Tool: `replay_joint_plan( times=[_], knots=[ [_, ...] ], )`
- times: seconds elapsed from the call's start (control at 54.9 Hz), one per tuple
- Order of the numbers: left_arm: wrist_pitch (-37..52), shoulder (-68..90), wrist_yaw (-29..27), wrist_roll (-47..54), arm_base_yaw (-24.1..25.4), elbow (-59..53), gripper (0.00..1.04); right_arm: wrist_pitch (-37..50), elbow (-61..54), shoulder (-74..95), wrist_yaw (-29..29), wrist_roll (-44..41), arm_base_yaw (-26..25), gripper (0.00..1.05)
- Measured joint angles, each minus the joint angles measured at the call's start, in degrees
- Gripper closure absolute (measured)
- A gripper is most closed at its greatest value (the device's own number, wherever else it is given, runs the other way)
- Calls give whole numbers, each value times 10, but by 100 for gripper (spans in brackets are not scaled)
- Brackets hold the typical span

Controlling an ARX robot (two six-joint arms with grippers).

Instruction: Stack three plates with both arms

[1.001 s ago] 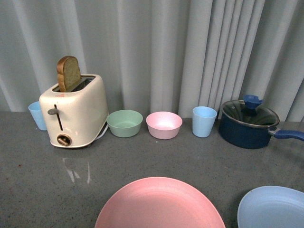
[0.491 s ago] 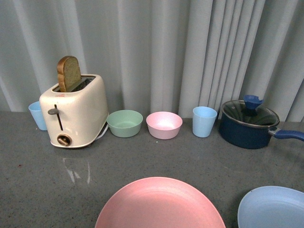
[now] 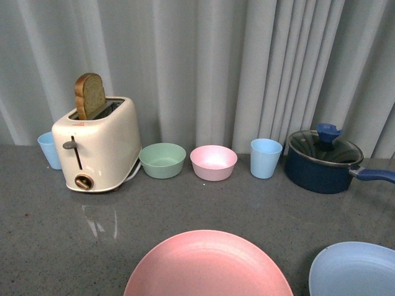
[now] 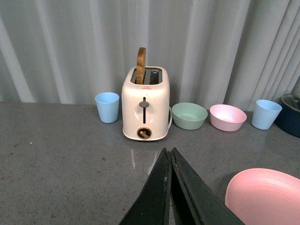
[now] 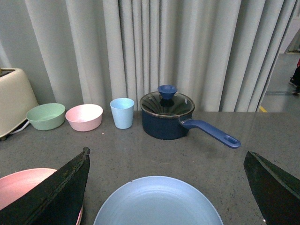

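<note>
Pink plate (image 3: 208, 264) lies flat on the grey countertop (image 3: 37, 234) at the near edge, centre. Light blue plate (image 3: 355, 270) lies to its right, with a strip of counter between them. Left gripper (image 4: 169, 153) is clenched, jaws pressed together on nothing, over bare counter left of the pink plate and facing the toaster (image 4: 145, 105); right gripper (image 5: 166, 152) is released, fingers spread wide above the light blue plate.
</note>
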Motion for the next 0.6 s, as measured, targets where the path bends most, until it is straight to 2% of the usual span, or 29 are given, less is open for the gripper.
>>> replay_joint_plan(
  times=[0.164, 0.473, 0.546, 0.601],
  knots=[
    [-2, 0, 0, 0, 0, 0, 100, 0, 0, 0, 0, 0, 0, 7],
    [-2, 0, 0, 0, 0, 0, 42, 0, 0, 0, 0, 0, 0, 7],
    [-2, 0, 0, 0, 0, 0, 30, -134, 59, 79, 65, 85, 16, 7],
    [-2, 0, 0, 0, 0, 0, 19, -192, 102, 171, 52, 160, 4, 7]
  ],
)
